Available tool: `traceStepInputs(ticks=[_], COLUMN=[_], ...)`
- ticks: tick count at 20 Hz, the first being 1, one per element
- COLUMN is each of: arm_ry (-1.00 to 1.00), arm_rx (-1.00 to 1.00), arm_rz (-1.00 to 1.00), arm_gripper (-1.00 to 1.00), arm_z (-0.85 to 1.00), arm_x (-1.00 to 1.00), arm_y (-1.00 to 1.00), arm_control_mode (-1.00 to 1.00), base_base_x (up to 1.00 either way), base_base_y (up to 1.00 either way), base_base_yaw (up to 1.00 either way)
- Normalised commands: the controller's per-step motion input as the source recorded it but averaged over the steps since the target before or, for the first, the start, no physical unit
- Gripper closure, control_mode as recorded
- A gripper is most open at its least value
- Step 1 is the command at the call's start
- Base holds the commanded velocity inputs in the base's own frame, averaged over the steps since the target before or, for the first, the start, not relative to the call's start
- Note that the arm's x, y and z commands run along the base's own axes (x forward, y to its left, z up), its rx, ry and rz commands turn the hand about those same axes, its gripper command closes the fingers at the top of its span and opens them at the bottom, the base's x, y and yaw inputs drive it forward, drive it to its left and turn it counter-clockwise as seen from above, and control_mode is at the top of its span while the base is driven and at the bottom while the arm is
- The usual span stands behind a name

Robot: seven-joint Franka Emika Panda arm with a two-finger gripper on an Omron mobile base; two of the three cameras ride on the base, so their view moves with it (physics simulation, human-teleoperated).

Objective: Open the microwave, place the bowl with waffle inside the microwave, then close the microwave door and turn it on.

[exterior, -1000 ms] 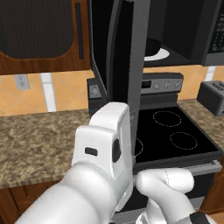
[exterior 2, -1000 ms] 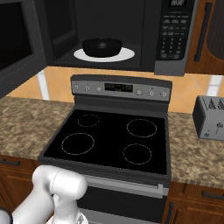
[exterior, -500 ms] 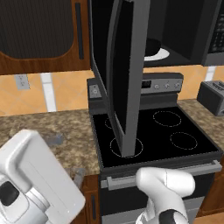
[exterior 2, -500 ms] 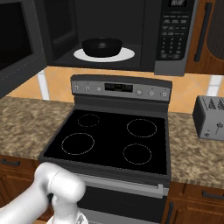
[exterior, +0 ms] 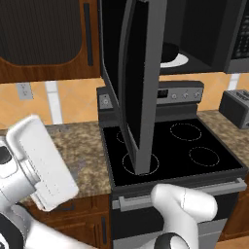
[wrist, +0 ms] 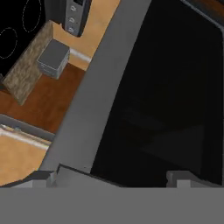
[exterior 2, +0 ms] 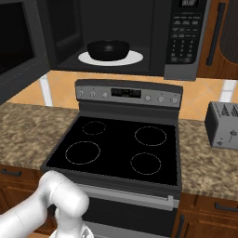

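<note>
- One bowl (exterior 2: 108,49), black and round, sits on the white turntable plate (exterior 2: 132,58) inside the microwave (exterior 2: 186,42), whose cavity stands open above the stove (exterior 2: 121,148).
- Whether the waffle is in the bowl cannot be told from these angles.
- Swung wide out, the microwave door (exterior: 141,82) hangs edge-on over the stove's left burners in the left base view; in the right base view its dark glass shows at the far left.
- Close before the hand camera lies the door's black glass with its grey frame (wrist: 87,100) running slantwise.
- The hand (wrist: 116,177) has its jaws spread wide, the two tips apart at the bottom of the hand view, gripping nothing.
- Right of the stove, a grey toaster (exterior 2: 224,124) stands on the speckled bench (exterior 2: 204,162).
- Along the microwave's right edge runs the button panel (exterior 2: 185,35).
</note>
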Motion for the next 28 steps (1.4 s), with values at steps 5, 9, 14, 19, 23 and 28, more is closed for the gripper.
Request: traceStepInputs(ticks=[5,9,14,19,23,28], arm_ry=[0.00,0.00,-0.03,-0.03,0.00,0.03], arm_rx=[0.00,0.02,0.02,0.02,0.03,0.04], arm_rz=[-0.36,-0.26,-0.10,-0.01,0.00,0.02], arm_gripper=[-1.00,-1.00,-1.00,-1.00,-1.00,-1.00], arm_z=[-0.02,0.00,0.00,0.07,0.55,0.50], arm_x=[0.34,-0.03,-0.16,-0.01,0.62,1.00], arm_y=[-0.97,-1.00,-1.00,-1.00,-1.00,-1.00], arm_control_mode=[-1.00,-1.00,-1.00,-1.00,-1.00,-1.00], base_base_x=[0.00,0.00,0.00,0.00,0.00,0.00], base_base_y=[0.00,0.00,0.00,0.00,0.00,0.00], base_base_yaw=[0.00,0.00,0.00,0.00,0.00,0.00])
